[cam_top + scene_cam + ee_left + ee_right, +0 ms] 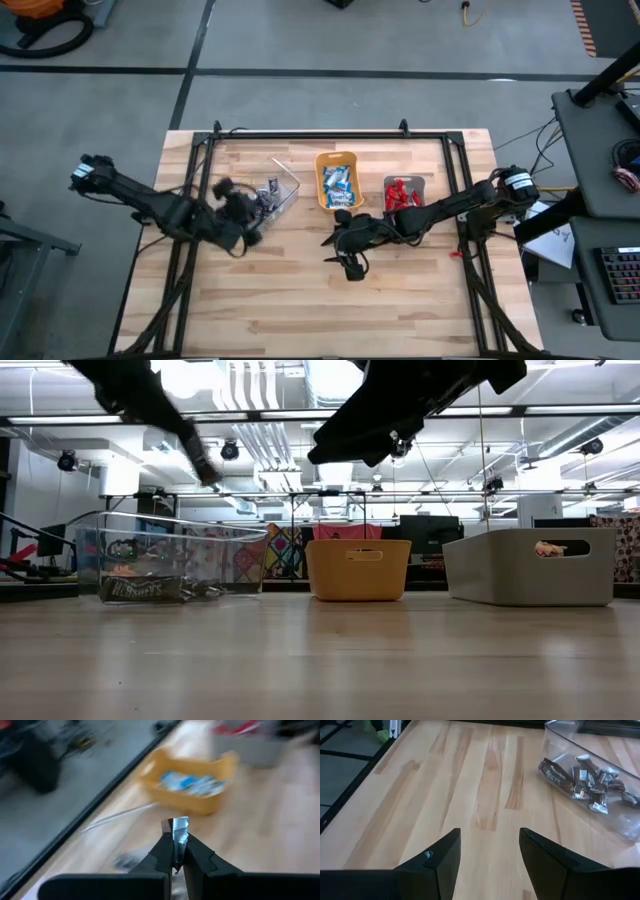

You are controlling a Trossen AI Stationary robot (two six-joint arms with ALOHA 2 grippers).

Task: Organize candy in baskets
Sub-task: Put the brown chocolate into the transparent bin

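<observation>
My left gripper [176, 840] is shut on one dark silver candy [180, 826], in the air beside the clear basket [278, 190]. That basket holds several dark silver candy bars [585, 777]. The orange basket [337, 180] holds blue-and-white candy [192, 782]. The grey basket [405, 192] holds red candy [398, 192]. My right gripper [490, 837] hangs open over bare wood [338, 255], near the orange basket, with nothing between its fingers. All three baskets stand on their bases on the table. My left gripper pinches the silver candy's wrapper [178, 834] between its two fingertips. The candy's other end sticks out past the tips. The fingers slant down from the table's left side. The candy is lifted clear of the table and of the clear basket.
The three baskets stand in a row along the far part of the wooden table [300, 300]. A black frame rail [310, 135] runs along the far edge. Bare wood lies toward the near edge.
</observation>
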